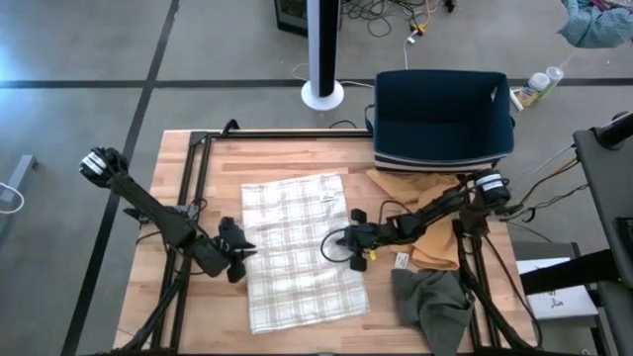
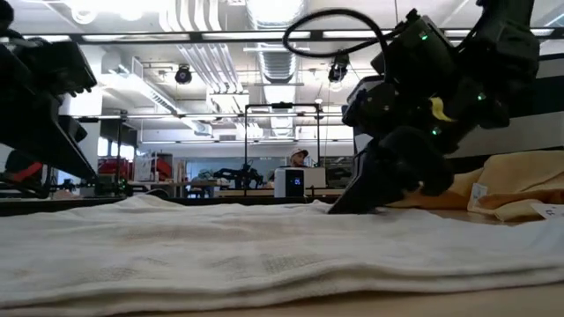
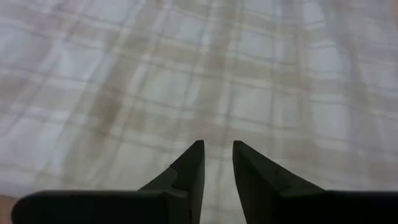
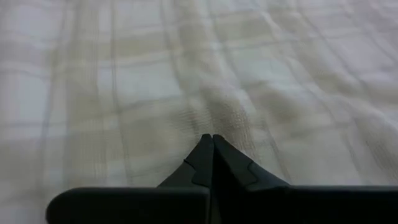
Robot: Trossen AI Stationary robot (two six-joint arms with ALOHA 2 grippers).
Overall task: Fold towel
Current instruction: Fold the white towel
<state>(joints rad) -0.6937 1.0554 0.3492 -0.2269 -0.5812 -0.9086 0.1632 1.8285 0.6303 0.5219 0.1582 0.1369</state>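
Towel (image 1: 302, 252), a pale plaid cloth, lies spread flat in the middle of the wooden table (image 1: 297, 158), its long axis running from the far side toward the near edge, with a slight tilt. Both arms flank it: the left gripper (image 1: 240, 247) sits at its left edge about halfway along, fingers (image 3: 189, 171) a little apart with cloth showing in the gap but nothing visibly pinched, while the right gripper (image 1: 341, 240) rests low over the right edge, tips (image 4: 212, 149) pressed together on the weave; whether a fold of cloth is caught there cannot be told. Each arm is equally near its own side, so the fold probably turns on carrying one edge across. On the right lie a tan cloth (image 1: 425, 222) and a grey-green cloth (image 1: 435, 302), with a dark blue bin (image 1: 442, 119) at the far right; none overlaps the towel.
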